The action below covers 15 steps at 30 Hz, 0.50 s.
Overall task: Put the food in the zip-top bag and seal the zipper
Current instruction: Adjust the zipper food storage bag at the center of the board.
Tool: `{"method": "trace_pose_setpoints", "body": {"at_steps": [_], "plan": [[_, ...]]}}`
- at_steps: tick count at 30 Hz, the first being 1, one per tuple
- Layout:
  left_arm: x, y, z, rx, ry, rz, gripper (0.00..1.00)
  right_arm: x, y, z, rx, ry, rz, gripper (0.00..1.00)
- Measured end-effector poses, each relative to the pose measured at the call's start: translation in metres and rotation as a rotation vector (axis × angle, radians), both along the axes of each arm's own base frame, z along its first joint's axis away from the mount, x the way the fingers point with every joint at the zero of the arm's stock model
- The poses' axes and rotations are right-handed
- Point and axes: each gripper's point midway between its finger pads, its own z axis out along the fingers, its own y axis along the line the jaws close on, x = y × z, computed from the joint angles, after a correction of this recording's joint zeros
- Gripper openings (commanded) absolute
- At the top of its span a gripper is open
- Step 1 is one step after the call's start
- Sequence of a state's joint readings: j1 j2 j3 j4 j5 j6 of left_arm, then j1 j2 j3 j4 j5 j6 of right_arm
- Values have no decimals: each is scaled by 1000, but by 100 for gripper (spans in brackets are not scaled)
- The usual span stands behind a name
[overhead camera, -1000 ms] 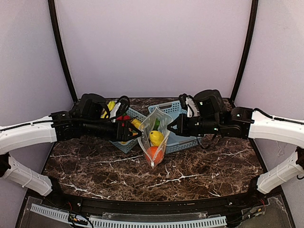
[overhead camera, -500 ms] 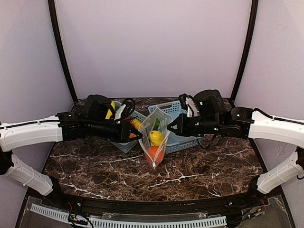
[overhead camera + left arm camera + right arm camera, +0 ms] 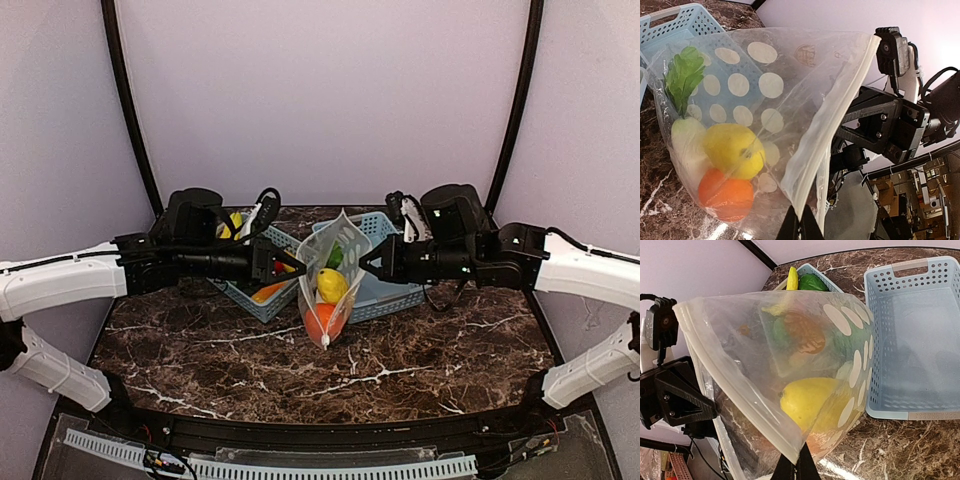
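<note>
The zip-top bag [image 3: 332, 268], clear with white dots, hangs above the table between both arms. Inside lie a yellow fruit [image 3: 735, 150], an orange [image 3: 725, 194] and a white piece with green leaves [image 3: 687, 137]. My left gripper [image 3: 802, 227] is shut on the bag's mouth edge at its left end [image 3: 298, 269]. My right gripper [image 3: 799, 465] is shut on the opposite end [image 3: 366, 268]. The zipper strip [image 3: 840, 115] runs away from the left jaws, and in the right wrist view the zipper [image 3: 740, 390] runs up and left. A small white tab [image 3: 325, 343] hangs at the bag's lowest tip.
A light-blue basket [image 3: 243, 291] behind the left gripper holds more food, among it a yellow piece [image 3: 792, 277] and a green one [image 3: 812, 282]. A second light-blue basket [image 3: 920, 340] sits behind the bag. Marble tabletop [image 3: 430, 350] lies below.
My left gripper has closed on the bag's left edge. The bag now sits slightly higher and is stretched between both grippers. The right gripper has kept its grip.
</note>
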<state>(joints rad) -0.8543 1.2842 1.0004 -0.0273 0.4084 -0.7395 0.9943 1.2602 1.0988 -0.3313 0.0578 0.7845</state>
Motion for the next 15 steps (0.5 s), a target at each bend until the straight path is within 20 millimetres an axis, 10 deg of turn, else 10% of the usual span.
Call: {"method": "trace_pose_setpoints", "body": {"at_steps": [15], "plan": [[12, 18, -15, -31, 55, 56, 7, 1, 0, -6, -15, 10, -7, 0]]}}
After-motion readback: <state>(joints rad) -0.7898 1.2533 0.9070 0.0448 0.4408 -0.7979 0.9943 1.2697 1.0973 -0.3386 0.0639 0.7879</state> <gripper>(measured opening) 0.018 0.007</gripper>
